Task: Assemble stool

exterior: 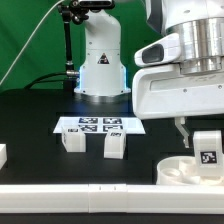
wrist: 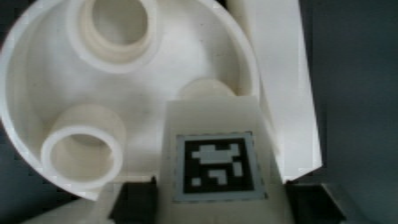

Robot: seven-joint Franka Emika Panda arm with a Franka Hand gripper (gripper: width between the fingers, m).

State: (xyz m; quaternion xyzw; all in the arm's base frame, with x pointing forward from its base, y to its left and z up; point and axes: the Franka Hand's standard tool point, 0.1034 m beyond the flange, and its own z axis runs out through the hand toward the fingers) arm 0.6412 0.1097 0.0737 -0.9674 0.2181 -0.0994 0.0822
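You have a black counter [exterior: 30,125] spread across the whole scene. The marker board [exterior: 98,125] lies flat on it, toward the back and near the middle. It is thin and white, with several black-and-white tags printed on its face. A green backdrop [exterior: 25,30] closes off the rear. In front of it, toward the exterior view's left, a black upright stand [exterior: 68,45] rises. A white strip [exterior: 80,205] runs along the counter's near edge.

Ext low; wrist close over seat [wrist: 157,85]
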